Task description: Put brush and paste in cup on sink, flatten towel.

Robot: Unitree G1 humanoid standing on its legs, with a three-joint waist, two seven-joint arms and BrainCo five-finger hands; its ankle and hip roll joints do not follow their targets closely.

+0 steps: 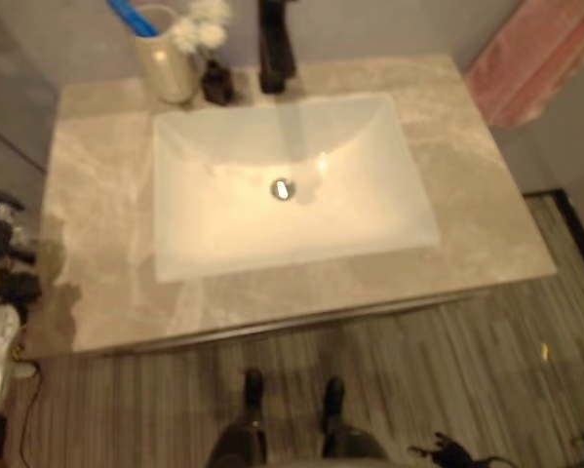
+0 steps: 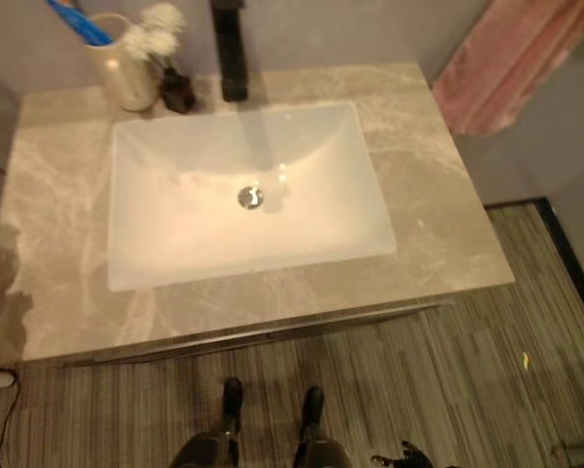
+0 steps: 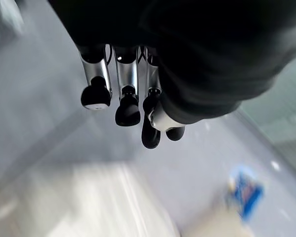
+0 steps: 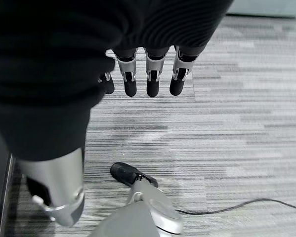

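Marble counter, cup beside faucet; both hands relaxed, empty

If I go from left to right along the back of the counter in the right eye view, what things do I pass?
Cream cup with a blue brush in it → small dark vase of white flowers → black faucet → pink towel hanging past the counter's right end.

Cup behind basin, towel far right.
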